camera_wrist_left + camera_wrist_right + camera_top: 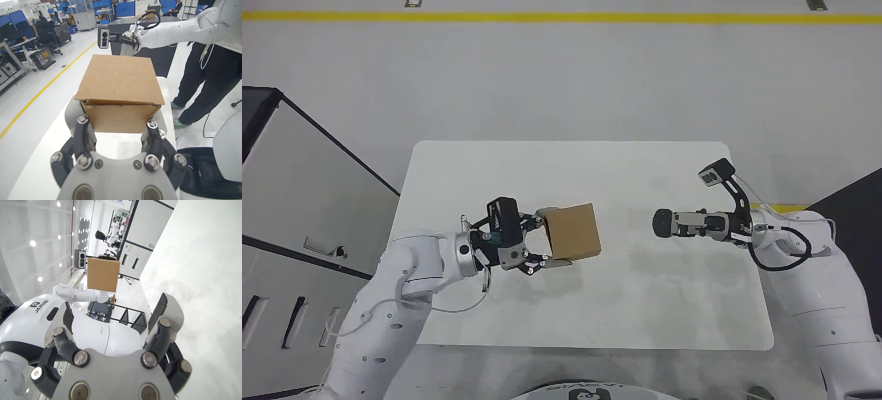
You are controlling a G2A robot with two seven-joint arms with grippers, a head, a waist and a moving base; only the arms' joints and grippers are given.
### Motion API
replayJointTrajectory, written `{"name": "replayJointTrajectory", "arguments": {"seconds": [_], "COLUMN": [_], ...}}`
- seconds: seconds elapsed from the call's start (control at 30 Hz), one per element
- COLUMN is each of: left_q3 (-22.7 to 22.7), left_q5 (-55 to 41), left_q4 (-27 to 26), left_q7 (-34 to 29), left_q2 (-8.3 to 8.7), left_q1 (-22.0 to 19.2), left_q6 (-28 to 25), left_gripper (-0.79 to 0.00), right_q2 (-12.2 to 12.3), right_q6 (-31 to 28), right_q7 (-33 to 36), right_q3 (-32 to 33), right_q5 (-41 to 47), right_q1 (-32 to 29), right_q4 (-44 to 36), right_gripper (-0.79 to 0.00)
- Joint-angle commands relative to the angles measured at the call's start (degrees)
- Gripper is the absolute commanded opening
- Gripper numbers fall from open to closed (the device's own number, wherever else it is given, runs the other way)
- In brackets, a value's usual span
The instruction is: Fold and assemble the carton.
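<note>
**Carton in hand, assembly nearly complete.** The carton (572,230), a plain brown box, is held by the left gripper (118,123) over the middle of the table (662,300). In the right wrist view it appears lifted clear of the tabletop.

- **Shape:** The walls stand squared up into a box and the top panel lies flat. The face turned toward the right gripper (662,222) reads as one unbroken panel.
- **Near end:** A flap is folded down beneath the overhanging top panel, and a ragged seam runs between the two.
- **Left gripper:** Its fingers (152,130) bracket this near end from both sides and clamp it.
- **Right gripper:** It hangs well apart from the carton, toward the table's right edge. Its jaws are spread wide with nothing between them.

Judged from this arrangement, the erecting and most of the folding are done. What is left appears to be seating the near-end flap along the ragged seam, where small gaps show at the corners. Whether the underside is closed cannot be told. The free right gripper is available to press or tuck that closure.
</note>
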Motion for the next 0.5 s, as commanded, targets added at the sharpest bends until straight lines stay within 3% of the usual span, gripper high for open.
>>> {"name": "replayJointTrajectory", "arguments": {"seconds": [0.0,0.1,0.2,0.47], "left_q3": [0.14,0.03,-0.65,-4.55], "left_q5": [1.51,-3.59,-11.10,-35.24], "left_q4": [-2.55,-4.76,-6.71,-5.93], "left_q7": [-1.42,-4.73,-12.00,-28.22], "left_q2": [0.41,1.54,3.20,7.48], "left_q1": [-1.12,-2.57,-5.74,-13.55], "left_q6": [-0.84,-0.84,-0.84,-0.84], "left_gripper": [-0.785,-0.785,-0.785,-0.785], "right_q2": [0.00,0.00,0.00,0.00], "right_q6": [0.00,0.00,0.00,0.00], "right_q7": [0.00,0.00,0.00,0.00], "right_q3": [0.00,0.00,0.00,0.00], "right_q5": [0.00,0.00,0.00,0.00], "right_q1": [0.00,0.00,0.00,0.00], "right_q4": [0.00,0.00,0.00,0.00], "right_gripper": [0.000,0.000,0.000,0.000]}}
